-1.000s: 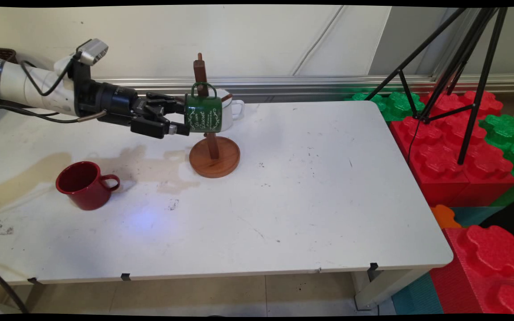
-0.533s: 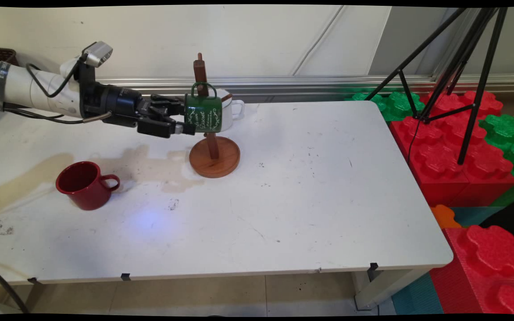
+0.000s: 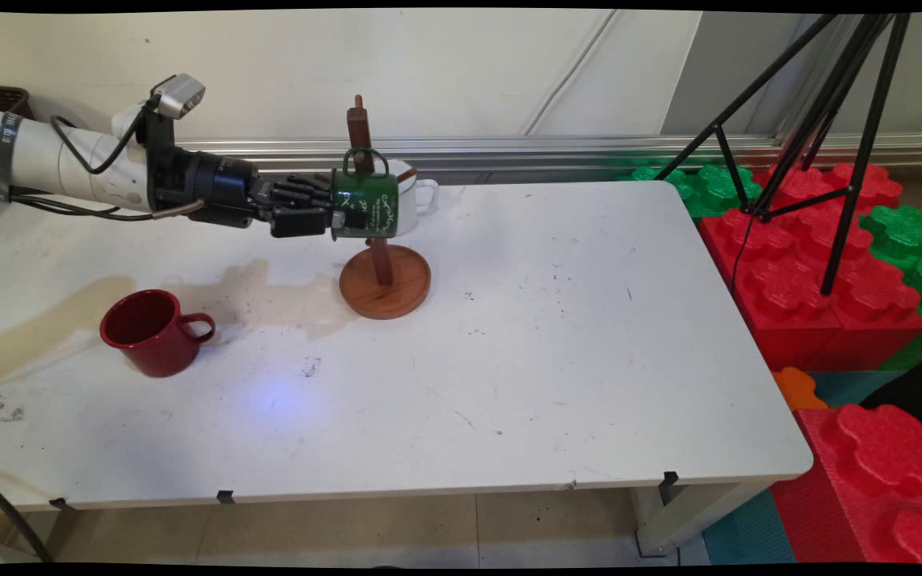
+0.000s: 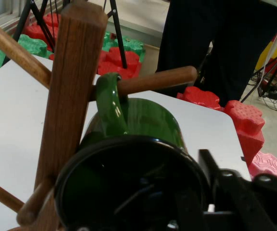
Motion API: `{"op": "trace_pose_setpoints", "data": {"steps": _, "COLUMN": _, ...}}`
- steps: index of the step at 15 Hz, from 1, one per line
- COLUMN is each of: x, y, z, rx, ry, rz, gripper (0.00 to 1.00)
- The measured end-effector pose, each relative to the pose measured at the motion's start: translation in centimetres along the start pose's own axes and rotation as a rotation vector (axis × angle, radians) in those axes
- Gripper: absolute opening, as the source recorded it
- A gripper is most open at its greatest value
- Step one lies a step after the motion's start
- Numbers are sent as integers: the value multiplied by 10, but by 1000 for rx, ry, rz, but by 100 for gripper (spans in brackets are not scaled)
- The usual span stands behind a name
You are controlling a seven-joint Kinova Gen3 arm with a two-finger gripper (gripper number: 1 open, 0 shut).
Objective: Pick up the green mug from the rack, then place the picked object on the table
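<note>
My gripper (image 3: 334,218) reaches level across the table (image 3: 557,336) and is clamped on the rim of the green mug (image 3: 366,206): one finger goes inside the mouth, the other presses the outer wall nearest the camera. A second ago the fingers were spread at the mug's mouth and angled lower; since then they have drawn in and levelled, so the grip now looks made. The mug hangs straight ahead of me, its handle (image 4: 110,103) looped over a peg (image 4: 154,80) of the wooden mug tree (image 3: 373,240), just beside the post; it has not shifted along the peg. Beyond the tree, a white mug (image 3: 413,196) hangs on the far side. Well below and behind my wrist, a red mug (image 3: 153,332) stands on the table.
</note>
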Motion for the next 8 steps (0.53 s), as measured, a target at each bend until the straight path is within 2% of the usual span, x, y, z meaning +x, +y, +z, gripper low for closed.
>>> {"op": "trace_pose_setpoints", "data": {"steps": 8, "x": 0, "y": 2, "z": 0, "rx": -8, "ry": 10, "rz": -8, "gripper": 0}}
